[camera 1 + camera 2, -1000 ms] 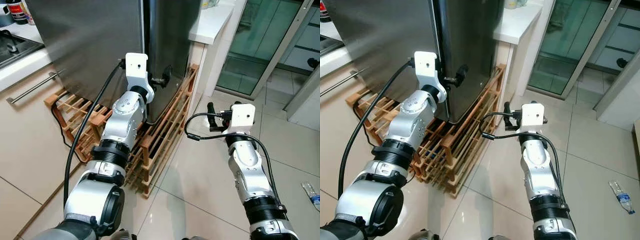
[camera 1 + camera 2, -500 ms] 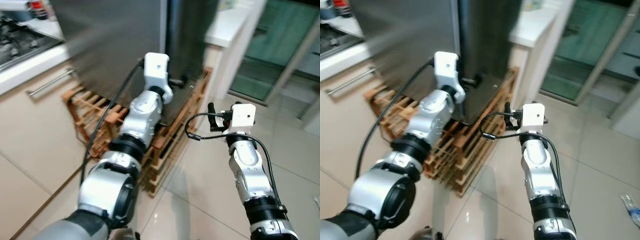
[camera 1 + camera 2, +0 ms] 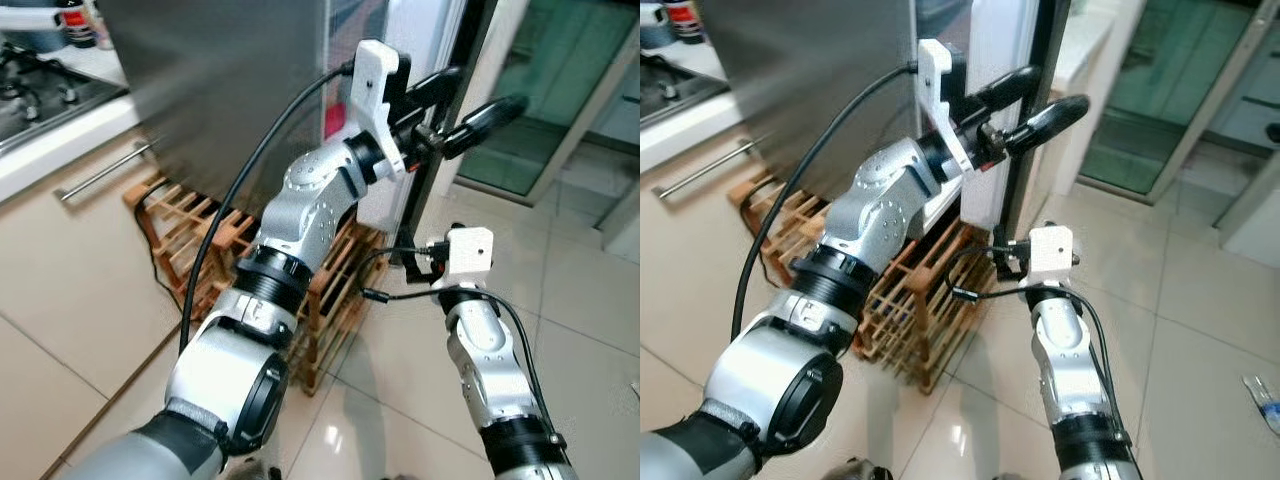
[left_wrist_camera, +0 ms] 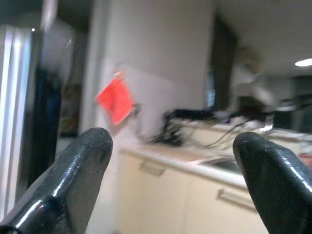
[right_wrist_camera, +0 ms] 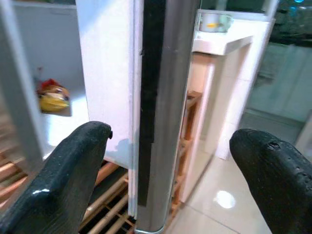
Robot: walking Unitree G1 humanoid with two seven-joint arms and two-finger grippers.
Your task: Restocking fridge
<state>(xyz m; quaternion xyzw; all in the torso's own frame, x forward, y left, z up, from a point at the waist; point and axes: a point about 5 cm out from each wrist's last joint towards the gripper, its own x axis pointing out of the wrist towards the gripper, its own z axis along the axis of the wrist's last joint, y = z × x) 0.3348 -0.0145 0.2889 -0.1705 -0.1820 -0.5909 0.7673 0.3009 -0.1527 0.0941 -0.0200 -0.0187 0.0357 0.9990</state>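
fridge door (image 5: 156, 97): ajar, stainless, standing on wooden rack (image 3: 330, 300) | handling: likely heavy, rigid, slick steel, best hooked at free edge | left gripper (image 3: 455, 105): raised by door edge, fingers spread, empty | right gripper (image 5: 170, 161): low, facing door edge, spread, empty

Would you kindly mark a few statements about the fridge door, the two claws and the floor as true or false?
1. The fridge door stands ajar. True.
2. The left claw is shut on a bottle. False: its fingers are spread and hold nothing.
3. The right claw faces the door's edge, fingers apart. True.
4. The wooden rack sits on the counter. False: it rests on the floor under the fridge.
5. A plastic bottle lies on the tiles. True.
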